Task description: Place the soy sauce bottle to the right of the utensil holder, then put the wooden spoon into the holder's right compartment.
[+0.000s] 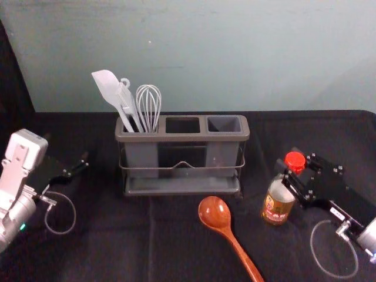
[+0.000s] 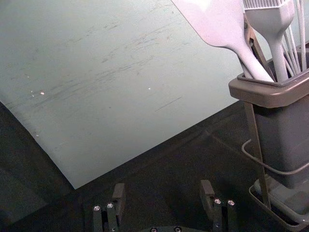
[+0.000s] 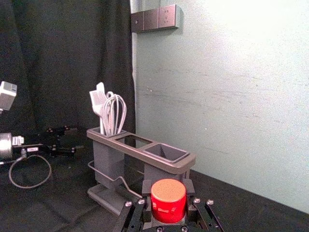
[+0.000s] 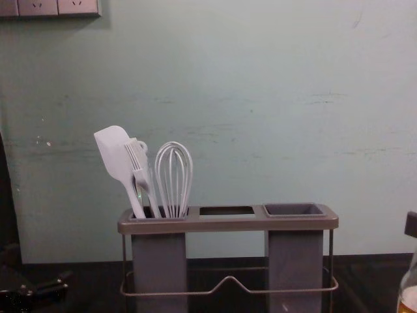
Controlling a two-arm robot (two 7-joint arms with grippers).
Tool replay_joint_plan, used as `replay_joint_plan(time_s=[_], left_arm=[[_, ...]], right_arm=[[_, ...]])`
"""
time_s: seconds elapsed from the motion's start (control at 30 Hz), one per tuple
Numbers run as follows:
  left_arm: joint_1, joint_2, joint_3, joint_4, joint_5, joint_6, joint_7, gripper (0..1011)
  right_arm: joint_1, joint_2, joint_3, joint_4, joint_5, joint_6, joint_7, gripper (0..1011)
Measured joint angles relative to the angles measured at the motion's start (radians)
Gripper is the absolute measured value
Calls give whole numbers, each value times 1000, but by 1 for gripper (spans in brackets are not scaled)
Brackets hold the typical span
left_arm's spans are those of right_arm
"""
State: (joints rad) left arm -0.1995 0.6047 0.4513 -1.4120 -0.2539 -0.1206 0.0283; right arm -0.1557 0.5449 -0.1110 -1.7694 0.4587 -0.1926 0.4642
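While your right gripper (image 1: 284,170) is at the neck of the soy sauce bottle (image 1: 277,201), log its fingers as clamped on it, just under the red cap (image 1: 295,161). You have that bottle to the right of the utensil holder (image 1: 183,137) and a little nearer to you, apart from the holder's frame. Whether its base touches the black cloth (image 1: 176,247), you cannot tell. In the chest view, you see part of the bottle at the right edge, with a dark finger (image 4: 411,224) beside its upper part.

Your wooden spoon (image 1: 215,212) lies on the cloth in front of the holder, left of the bottle. Note its bowl near the holder's base and its handle slanting toward you and to the right, running out at the head view's lower edge.

Your left gripper (image 1: 81,163) is parked left of the holder, well apart from the bottle; its own wrist view gives you two fingers spread with a gap between.

In the holder's left compartment you have a spatula (image 1: 107,88), a brush (image 4: 137,156) and a whisk (image 1: 148,101), all standing heads up. Record the right compartment (image 1: 224,124) as open at the top.
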Motion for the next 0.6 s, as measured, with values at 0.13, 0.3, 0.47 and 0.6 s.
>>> replay_joint_plan(time_s=[0.13, 0.3, 0.47, 0.6], left_arm=[[0, 0, 0, 0, 0, 0, 0, 1011], [0, 0, 0, 0, 0, 0, 0, 1011], [0, 0, 0, 0, 0, 0, 0, 1012], [0, 0, 0, 0, 0, 0, 0, 1011]], right_arm=[[45, 0, -8, 39, -6, -11, 18, 382], [108, -10, -21, 103, -10, -17, 34, 381], [161, -23, -36, 158, -9, -15, 41, 382], [213, -34, -55, 208, -17, -8, 46, 382]])
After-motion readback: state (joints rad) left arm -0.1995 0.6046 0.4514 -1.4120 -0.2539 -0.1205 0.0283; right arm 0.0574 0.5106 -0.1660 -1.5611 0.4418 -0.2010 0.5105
